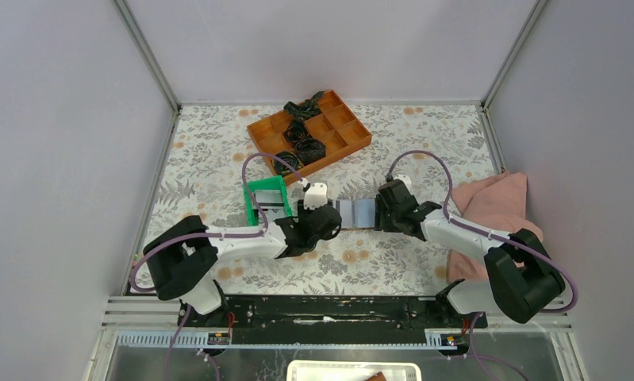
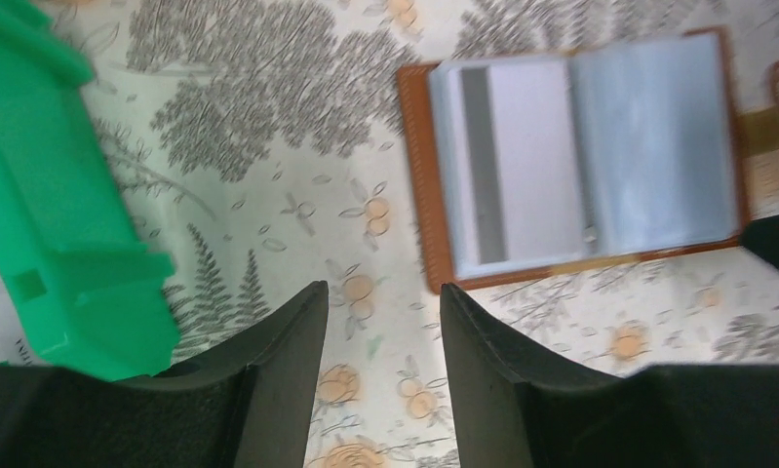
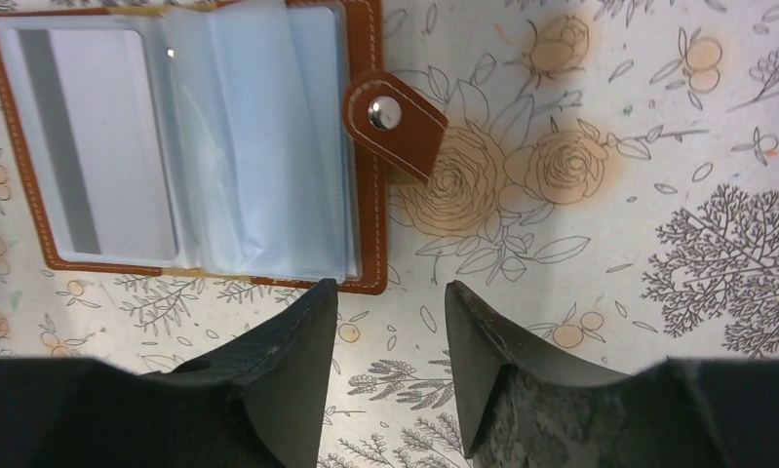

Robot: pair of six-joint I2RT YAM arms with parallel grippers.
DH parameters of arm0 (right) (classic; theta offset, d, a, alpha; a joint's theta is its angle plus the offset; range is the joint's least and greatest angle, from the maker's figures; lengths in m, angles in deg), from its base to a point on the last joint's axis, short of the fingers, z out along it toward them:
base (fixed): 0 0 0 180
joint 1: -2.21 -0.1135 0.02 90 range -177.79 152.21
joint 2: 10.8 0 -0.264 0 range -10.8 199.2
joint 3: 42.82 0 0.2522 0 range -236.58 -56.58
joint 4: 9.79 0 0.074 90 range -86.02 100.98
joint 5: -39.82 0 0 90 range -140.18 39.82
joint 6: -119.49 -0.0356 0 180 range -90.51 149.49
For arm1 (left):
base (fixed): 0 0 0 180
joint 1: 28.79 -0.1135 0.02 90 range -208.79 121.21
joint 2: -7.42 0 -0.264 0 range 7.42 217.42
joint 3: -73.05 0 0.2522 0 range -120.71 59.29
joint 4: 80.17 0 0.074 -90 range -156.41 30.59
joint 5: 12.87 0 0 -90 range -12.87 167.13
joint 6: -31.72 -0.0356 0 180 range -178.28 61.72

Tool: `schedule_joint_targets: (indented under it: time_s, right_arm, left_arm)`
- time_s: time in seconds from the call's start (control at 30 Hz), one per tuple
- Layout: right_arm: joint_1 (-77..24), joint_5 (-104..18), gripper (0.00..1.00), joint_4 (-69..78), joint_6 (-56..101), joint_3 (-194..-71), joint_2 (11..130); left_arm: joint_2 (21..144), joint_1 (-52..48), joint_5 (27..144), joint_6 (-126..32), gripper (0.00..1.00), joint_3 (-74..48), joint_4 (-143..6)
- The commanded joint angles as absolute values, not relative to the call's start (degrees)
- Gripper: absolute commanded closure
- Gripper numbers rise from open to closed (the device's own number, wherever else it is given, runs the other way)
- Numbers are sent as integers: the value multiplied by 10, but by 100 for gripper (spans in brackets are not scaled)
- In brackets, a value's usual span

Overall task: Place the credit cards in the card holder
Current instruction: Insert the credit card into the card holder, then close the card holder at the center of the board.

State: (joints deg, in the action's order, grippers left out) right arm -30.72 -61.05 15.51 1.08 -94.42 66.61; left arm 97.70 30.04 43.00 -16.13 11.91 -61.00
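1. The card holder lies open and flat on the floral table, between the two grippers, its snap tab folded out toward the right arm
2. One credit card, pale with a dark stripe, sits inside a clear sleeve on the half nearer the left arm
3. The left gripper and right gripper each hover near an edge of the holder, fingers parted with only tablecloth between them, so neither grips anything
4. Judgement: one card looks seated, so fetching the next one is the step in hand
5. The green tray stands just beside the holder on the left; something pale grey shows inside, probably more cards, though too small to tell
6. The next move likely calls for the left arm to pinch a thin card by its edge and line it up with a free sleeve
7. The orange tray of black coils and the pink cloth lie well apart
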Motion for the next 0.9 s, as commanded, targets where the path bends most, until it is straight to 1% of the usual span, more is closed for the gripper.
schedule_joint_targets:
  time_s: [0.0, 0.1, 0.33, 0.77, 0.87]
  right_arm:
    - [-296, -605, 47, 110, -22, -927, 652]
    - [-280, -581, 45, 76, -37, -905, 645]
    - [-236, -512, 44, 16, -55, -875, 657]
    - [-180, -400, 43, -96, -99, -806, 658]
    - [-171, -371, 41, -129, -111, -790, 667]
  left_arm:
    - [982, 299, 423, -149, 46, 160, -663]
    - [985, 297, 427, -149, 46, 172, -687]
    - [995, 282, 448, -149, 46, 191, -727]
    - [1014, 269, 457, -149, 46, 188, -734]
    - [1016, 267, 461, -149, 46, 185, -734]
